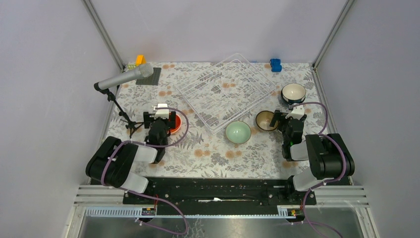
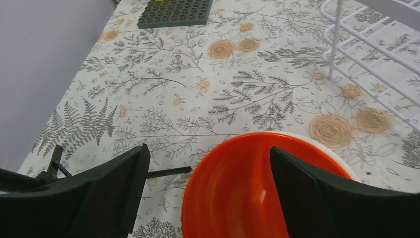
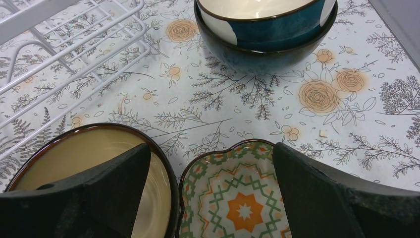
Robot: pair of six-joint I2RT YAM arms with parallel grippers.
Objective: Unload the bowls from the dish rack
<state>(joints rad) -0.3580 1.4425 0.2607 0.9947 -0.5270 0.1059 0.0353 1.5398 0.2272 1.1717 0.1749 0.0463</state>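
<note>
The dish rack (image 1: 225, 91) stands at the back middle with no bowl in it; its wires also show in the left wrist view (image 2: 376, 59) and the right wrist view (image 3: 74, 44). My left gripper (image 2: 208, 191) is open over an orange bowl (image 2: 242, 198) that rests in a white bowl (image 2: 329, 148); the right finger is above the bowl, the left finger outside. My right gripper (image 3: 210, 193) is open, straddling a patterned bowl (image 3: 237, 198) and a dark brown bowl with a cream inside (image 3: 94, 158). Two stacked teal bowls (image 3: 265, 34) sit beyond. A pale green bowl (image 1: 238, 132) sits in front of the rack.
A microphone (image 1: 124, 79) on a tripod stands at the left; one leg (image 2: 168, 172) lies by the orange bowl. A grey baseplate (image 2: 176, 12) with small bricks (image 1: 140, 59) is at the back left. A blue brick (image 1: 275, 65) is at the back right.
</note>
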